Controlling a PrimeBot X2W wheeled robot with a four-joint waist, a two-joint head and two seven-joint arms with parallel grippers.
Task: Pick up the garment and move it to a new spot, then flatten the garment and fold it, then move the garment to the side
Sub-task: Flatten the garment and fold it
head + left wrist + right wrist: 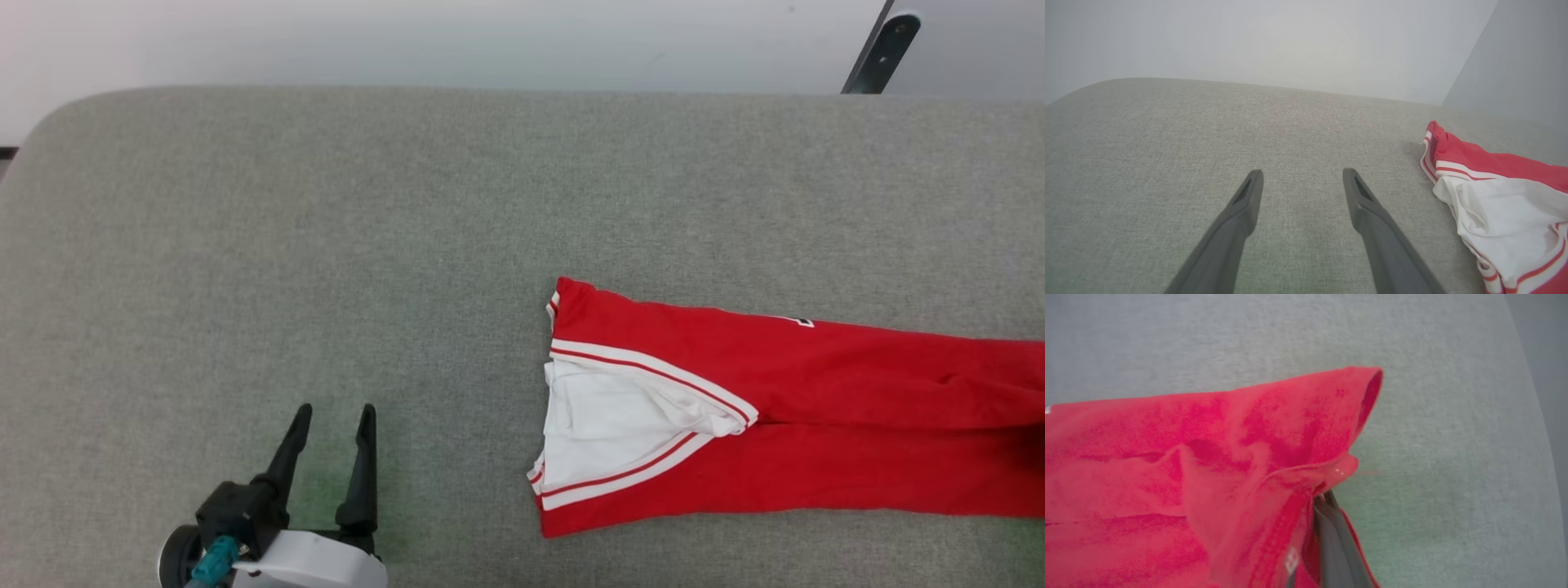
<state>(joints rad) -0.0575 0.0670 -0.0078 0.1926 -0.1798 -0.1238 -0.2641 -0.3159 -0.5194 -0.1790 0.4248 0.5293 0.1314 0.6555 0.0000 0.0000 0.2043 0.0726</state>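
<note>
Table: covered in grey fabric, with rounded corners; a pale wall stands behind its far edge.
Garment: a red shirt lying on the right half of the table, stretched from about the middle out past the right edge of the head view.
Garment, left end: a sleeve opening faces left, its white inside showing, with white and red stripes round the edge.
Garment, body: a long crease runs left to right along the red cloth; a small bit of black and white lettering peeks out at the far edge.
Garment from the left wrist: the striped sleeve end lies to the right of the fingers, apart from them.
Garment from the right wrist: rumpled red cloth with a stitched hem, one corner curling up off the table.
Left gripper: at the near left, over bare table, well apart from the shirt.
Left fingers: spread wide, holding nothing, with grey fabric between them.
Right gripper: pinched tight on the shirt's edge near the hem.
Right fingers: one dark finger shows under the cloth; the tips are buried in the red folds.
Beyond the table: a dark slanted bar at the far right.
</note>
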